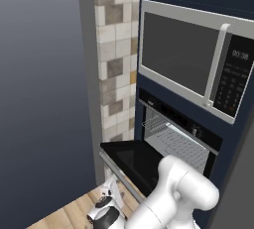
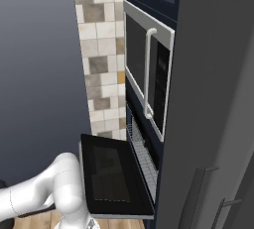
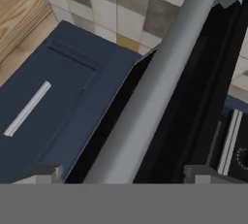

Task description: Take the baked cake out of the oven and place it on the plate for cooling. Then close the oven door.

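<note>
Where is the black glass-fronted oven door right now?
The black glass-fronted oven door hangs open, dropped flat below the wire racks, beneath the silver-framed microwave. In the right base view it juts out left of the dark blue cabinet column, beside the tiled wall.

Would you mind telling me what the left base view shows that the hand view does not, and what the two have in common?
Left base view alone: the grey-door microwave above the oven, whose cavity holds bare wire racks. Hand view alone: a navy drawer front with a slim silver pull, seen below the door, and the open tool's fingertips on either side of the door's long silver bar handle. Both share: the lowered oven door, the patchwork tiled wall and the wooden floor.
</note>
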